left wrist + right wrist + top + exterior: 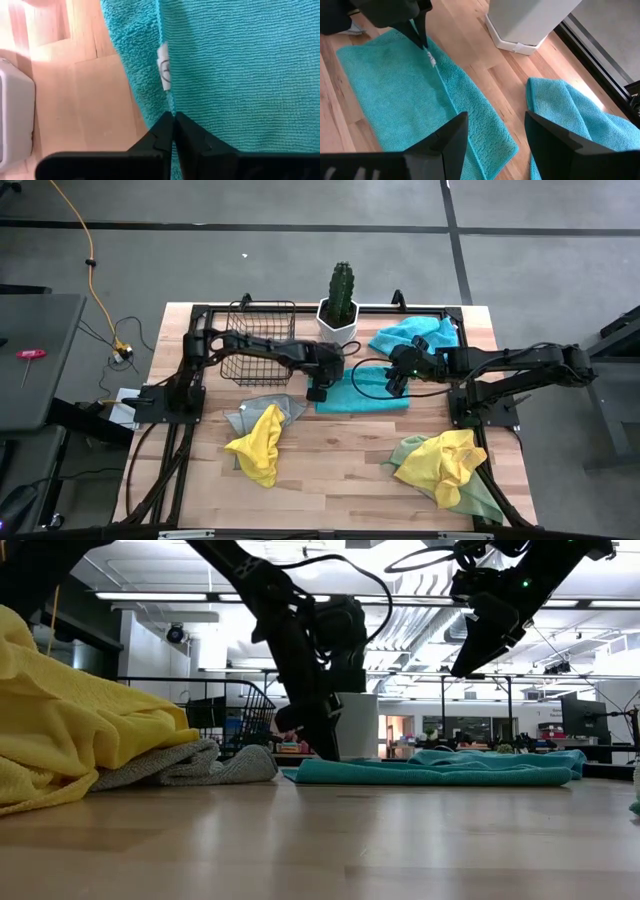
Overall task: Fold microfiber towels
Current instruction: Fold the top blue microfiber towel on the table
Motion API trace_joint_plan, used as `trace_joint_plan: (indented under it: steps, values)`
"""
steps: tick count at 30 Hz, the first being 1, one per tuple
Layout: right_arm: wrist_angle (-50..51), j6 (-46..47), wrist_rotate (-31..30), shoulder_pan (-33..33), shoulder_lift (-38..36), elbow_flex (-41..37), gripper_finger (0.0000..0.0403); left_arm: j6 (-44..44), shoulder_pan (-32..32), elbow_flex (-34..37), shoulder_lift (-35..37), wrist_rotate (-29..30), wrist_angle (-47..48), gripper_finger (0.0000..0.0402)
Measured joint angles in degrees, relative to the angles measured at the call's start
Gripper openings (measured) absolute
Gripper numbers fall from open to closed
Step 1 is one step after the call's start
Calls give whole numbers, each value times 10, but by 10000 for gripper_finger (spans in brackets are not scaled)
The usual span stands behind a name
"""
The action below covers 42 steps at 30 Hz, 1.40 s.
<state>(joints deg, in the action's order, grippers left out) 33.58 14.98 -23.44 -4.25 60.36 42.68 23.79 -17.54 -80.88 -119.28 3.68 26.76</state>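
Observation:
A folded turquoise towel (365, 394) lies flat on the table in front of the plant pot; it also shows in the low view (430, 774). My left gripper (318, 391) stands at the towel's left end and is shut on it (173, 118). My right gripper (396, 377) hangs open and empty above the towel's right part (495, 132), well clear of it in the low view (478, 645). A second turquoise towel (415, 335) lies crumpled at the back right. My left gripper pinches the hemmed edge of the towel's upper layer (172, 107) between its two shut fingers, close to the white label (164, 72). The fingers come down from above, slanting (322, 740), and lie along the edge. The towel lies flat on the table.
A wire basket (258, 340) and a white pot with a cactus (340, 310) stand at the back. A yellow towel (258, 442) lies on a grey one (270, 412) at the front left. A yellow and pale green pile (445, 465) lies at the front right.

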Motion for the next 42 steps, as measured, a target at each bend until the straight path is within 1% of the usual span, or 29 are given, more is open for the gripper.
trace_joint_plan:
  steps: [6,10,14,21,27,31,36,42]
  values:
    - [0,0,0,0,0,0,188,-11,16,0,9,36,20,3]
    - [0,0,0,0,0,0,188,-61,28,0,27,61,54,1]
    - [-3,0,0,0,0,0,188,-107,39,0,45,62,85,1]
    - [6,16,-1,0,0,0,188,-157,57,0,52,58,122,0]
    - [4,11,2,-5,0,-26,188,-195,65,0,52,58,150,0]
    - [-1,-34,43,-25,0,-59,188,-196,68,0,52,58,151,0]
    - [-25,-81,58,-64,1,-102,188,-201,68,0,52,59,150,0]
    - [-82,-140,121,-126,21,-129,188,-206,68,0,52,56,152,0]
